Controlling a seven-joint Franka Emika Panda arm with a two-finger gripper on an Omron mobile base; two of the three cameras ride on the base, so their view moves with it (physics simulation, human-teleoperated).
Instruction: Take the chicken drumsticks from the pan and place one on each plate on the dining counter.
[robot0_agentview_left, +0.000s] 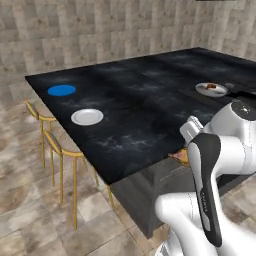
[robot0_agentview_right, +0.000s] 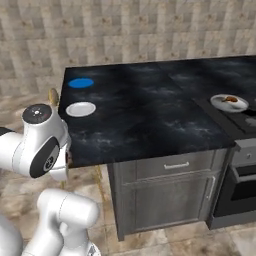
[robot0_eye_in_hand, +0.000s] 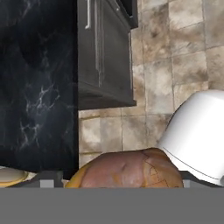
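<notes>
The claw is closed around one drumstick. In the hand view the golden-brown meat fills the whole gap between the two finger tips, so the grip is wide. The left base view gives the place: the held drumstick hangs just off the near edge of the counter, above the level of its black marble top and beside its near corner. The hand view looks along that same edge, with the veined black top on one side, the grey cabinet front under the counter next to it, and tan floor tiles beyond.

The other drumstick lies in the pan, which stands at the far right end of the counter. The right base view shows that the pan sits on the stove, with the oven below it; the left base view shows only the pan and its dark handle there.

Both plates lie bare at the opposite, left end of the counter. The blue plate is nearer the far corner and the white plate is nearer the near edge, the two close but apart. Two gold-legged stools, plain in the left base view, stand against that end of the counter
</notes>
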